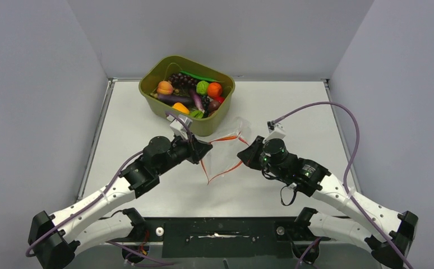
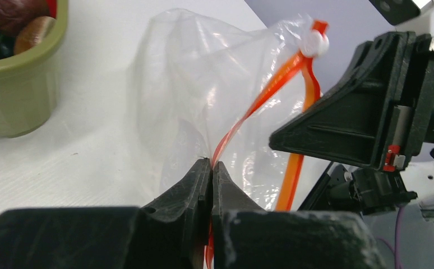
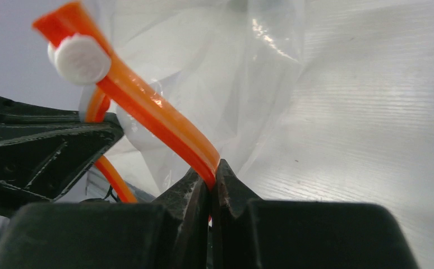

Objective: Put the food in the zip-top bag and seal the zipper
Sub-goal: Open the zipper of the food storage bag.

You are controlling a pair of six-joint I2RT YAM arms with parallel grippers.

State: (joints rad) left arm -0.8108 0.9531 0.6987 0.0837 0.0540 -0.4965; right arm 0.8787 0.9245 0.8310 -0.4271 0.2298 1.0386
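Observation:
The clear zip-top bag (image 1: 232, 131) hangs between my two grippers over the table's middle, its mouth spread open. Its red-orange zipper (image 1: 221, 168) loops between them, with a white slider (image 2: 314, 42) at one end. My left gripper (image 1: 204, 149) is shut on the left side of the zipper strip (image 2: 243, 120). My right gripper (image 1: 243, 154) is shut on the right side of the strip (image 3: 164, 126). The bag (image 3: 203, 61) looks empty. The food (image 1: 191, 92), orange and green fruits, grapes, eggplants and beans, lies in the olive-green tub (image 1: 215, 124) behind the bag.
The olive-green tub also shows at the left edge of the left wrist view (image 2: 18, 84). Grey walls enclose the white table (image 1: 315, 123) on three sides. Purple cables (image 1: 338, 109) arc over the right arm.

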